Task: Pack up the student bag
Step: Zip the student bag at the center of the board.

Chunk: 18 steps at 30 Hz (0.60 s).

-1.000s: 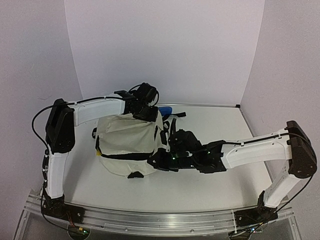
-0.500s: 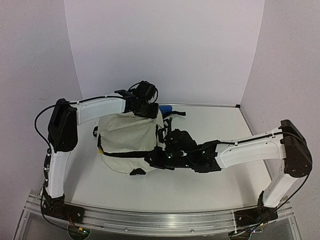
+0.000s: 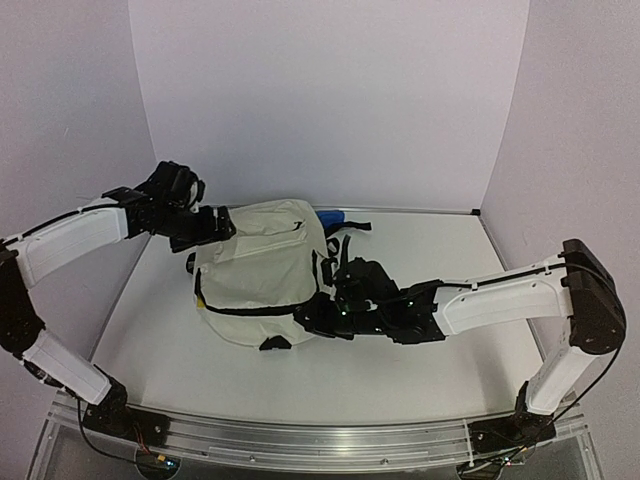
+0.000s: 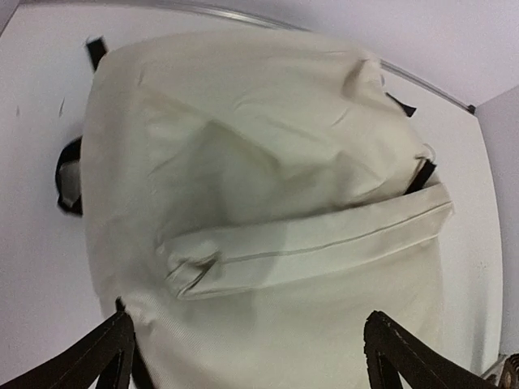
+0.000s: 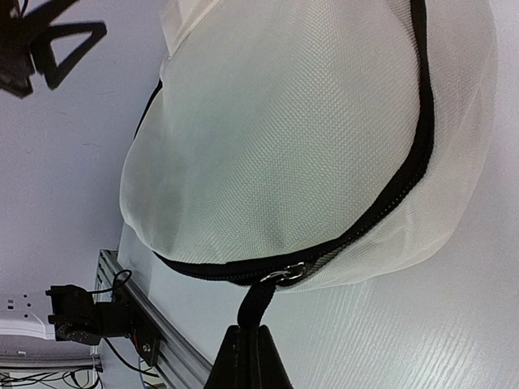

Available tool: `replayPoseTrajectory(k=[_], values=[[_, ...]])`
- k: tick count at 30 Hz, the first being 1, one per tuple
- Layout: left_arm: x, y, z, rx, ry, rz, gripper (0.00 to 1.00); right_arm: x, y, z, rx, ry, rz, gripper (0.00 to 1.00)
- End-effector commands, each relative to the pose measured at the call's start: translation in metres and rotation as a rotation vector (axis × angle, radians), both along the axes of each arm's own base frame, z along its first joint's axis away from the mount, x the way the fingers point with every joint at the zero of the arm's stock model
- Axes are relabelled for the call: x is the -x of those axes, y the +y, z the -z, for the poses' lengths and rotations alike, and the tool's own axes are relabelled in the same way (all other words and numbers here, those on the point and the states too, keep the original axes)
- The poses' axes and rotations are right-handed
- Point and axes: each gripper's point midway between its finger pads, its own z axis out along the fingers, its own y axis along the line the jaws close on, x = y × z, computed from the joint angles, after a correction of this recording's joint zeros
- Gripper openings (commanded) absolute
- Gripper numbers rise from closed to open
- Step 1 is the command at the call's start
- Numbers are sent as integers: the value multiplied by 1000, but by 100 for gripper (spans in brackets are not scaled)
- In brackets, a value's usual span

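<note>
The student bag (image 3: 255,272), cream fabric with a black zipper, lies on the table in the top view. My left gripper (image 3: 222,229) hovers open at its far left corner, off the fabric. In the left wrist view the bag (image 4: 268,178) fills the frame and the black fingertips (image 4: 405,350) stand wide apart over it with nothing between them. My right gripper (image 3: 312,318) is at the bag's near right side. It (image 5: 253,334) is shut on the black zipper pull (image 5: 263,301), which runs up to the metal slider (image 5: 285,274) on the zipper line.
A blue object (image 3: 330,217) shows behind the bag by the back wall. Black straps (image 3: 348,243) trail off the bag's right side, over my right arm. The aluminium rail (image 5: 150,328) runs along the near table edge.
My left gripper has opened, let go of the small black pull on the bag's upper pocket and swung back to the left. The bag's top is no longer hidden by my left arm. My right gripper keeps its hold on the zipper pull.
</note>
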Motion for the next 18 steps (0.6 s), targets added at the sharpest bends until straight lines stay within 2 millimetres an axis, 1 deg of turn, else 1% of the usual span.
replayPoseTrajectory(k=[1,2,3,5,6,9,12,14,15,16,18], values=[[41,46,26,114,133,-111,100,-2,3,-17,-48,-17,-4,0],[43,52,28,129,140,-128,100,-1,3,-16,-47,-17,-8,0],[47,65,34,159,162,-157,99,-1,5,-16,-49,-17,-13,0],[50,74,39,208,175,-174,96,-2,6,-15,-46,-15,-17,0],[52,78,43,234,183,-182,94,-1,7,-14,-46,-12,-20,0],[52,85,54,303,206,-192,80,-1,9,-14,-49,-10,-24,0],[51,83,70,363,254,-174,68,-1,8,-14,-47,-9,-21,0],[47,80,75,393,262,-159,63,0,8,-14,-48,-8,-20,0],[44,77,78,416,274,-146,57,-1,7,-13,-46,-5,-19,0],[40,74,78,426,270,-137,54,0,7,-13,-46,-4,-17,0],[36,73,76,433,263,-128,52,-1,6,-12,-46,-2,-14,0]])
